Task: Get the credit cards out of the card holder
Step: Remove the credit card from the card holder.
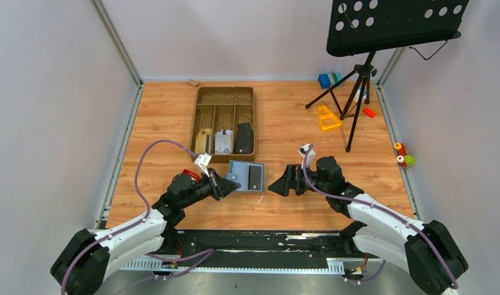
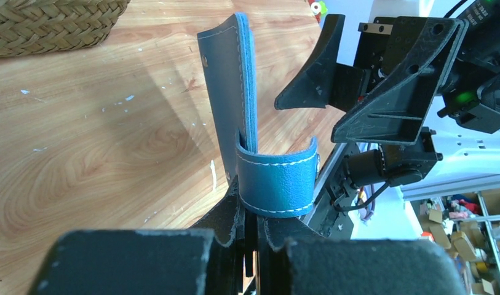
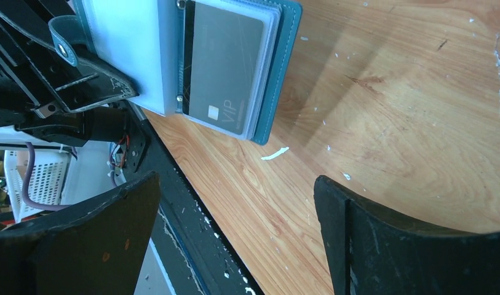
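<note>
One grey card (image 3: 226, 67) at least sits in the card holder (image 1: 246, 176), tucked in a clear sleeve on the open inner face, with "VIP" printed near its lower corner. More sleeves are stacked under it; can't tell if they hold cards.

The holder is held up above the table (image 1: 296, 209) near the front edge, just below the brown tray (image 1: 198, 117). The left gripper (image 1: 222, 184) is clenched on the holder's left edge; the left wrist view shows its fingers (image 2: 235, 218) pinched at the strap loop, holder seen edge-on. The right gripper (image 1: 278, 185) is released, jaws spread wide, near the holder's right side but not touching it. The right wrist view shows the card above and between its fingers (image 3: 333, 196), with bare table in between.

Three flat pieces lie in the tray's near compartments: a tan one (image 1: 203, 141), a pale one (image 1: 223, 141) and a dark one (image 1: 244, 138). They are probably cards already pulled, but are too small to confirm.

Progress judgement: partly done, maybe past halfway. Left to do: the right gripper closes in on the grey card's exposed edge, slides it out of the sleeve and sets it down, then the sleeves beneath get checked. The left hold looks enough to keep the holder steady.
</note>
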Tool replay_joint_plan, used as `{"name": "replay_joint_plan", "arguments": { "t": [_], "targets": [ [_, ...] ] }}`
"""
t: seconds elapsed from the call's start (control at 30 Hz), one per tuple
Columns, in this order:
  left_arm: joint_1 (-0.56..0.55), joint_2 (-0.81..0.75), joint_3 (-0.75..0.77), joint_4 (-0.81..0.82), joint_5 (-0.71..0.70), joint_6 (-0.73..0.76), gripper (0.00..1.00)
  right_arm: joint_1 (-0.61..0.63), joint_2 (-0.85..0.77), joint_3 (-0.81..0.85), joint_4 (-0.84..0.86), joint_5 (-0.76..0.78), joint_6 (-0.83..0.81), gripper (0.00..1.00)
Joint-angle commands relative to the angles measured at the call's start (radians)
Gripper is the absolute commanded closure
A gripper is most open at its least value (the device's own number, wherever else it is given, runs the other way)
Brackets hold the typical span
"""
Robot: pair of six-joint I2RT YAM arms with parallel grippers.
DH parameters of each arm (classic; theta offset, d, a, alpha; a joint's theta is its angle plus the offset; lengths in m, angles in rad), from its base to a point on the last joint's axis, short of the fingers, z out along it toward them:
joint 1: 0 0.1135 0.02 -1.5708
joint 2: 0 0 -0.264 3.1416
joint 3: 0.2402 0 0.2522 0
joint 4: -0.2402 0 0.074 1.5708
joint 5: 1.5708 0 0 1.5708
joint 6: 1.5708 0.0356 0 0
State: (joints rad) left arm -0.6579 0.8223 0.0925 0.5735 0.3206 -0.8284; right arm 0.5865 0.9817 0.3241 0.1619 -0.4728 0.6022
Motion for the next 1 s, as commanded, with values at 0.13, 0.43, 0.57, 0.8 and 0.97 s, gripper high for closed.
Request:
{"name": "replay_joint_plan", "arguments": {
  "t": [0.13, 0.43, 0.57, 0.8, 0.97],
  "targets": [
    [-0.007, -0.117, 0.073, -0.094, -0.052, 0.021, 1.0, 0.0, -0.005, -0.013, 0.093, -0.034, 0.033, 0.05],
    [-0.007, -0.175, 0.099, -0.11, -0.059, -0.073, 1.0, 0.001, -0.019, -0.007, 0.088, -0.044, 0.057, 0.0],
    [-0.007, -0.13, 0.103, -0.044, -0.002, -0.106, 1.0, 0.0, -0.045, -0.008, 0.08, -0.048, 0.061, 0.0],
    [-0.007, -0.064, 0.126, 0.039, 0.082, -0.137, 1.0, -0.001, -0.104, -0.033, 0.167, -0.091, 0.13, 0.0],
    [-0.006, -0.054, 0.13, 0.106, 0.105, -0.165, 1.0, 0.0, -0.135, -0.033, 0.217, -0.09, 0.173, 0.0]
  ]
}}
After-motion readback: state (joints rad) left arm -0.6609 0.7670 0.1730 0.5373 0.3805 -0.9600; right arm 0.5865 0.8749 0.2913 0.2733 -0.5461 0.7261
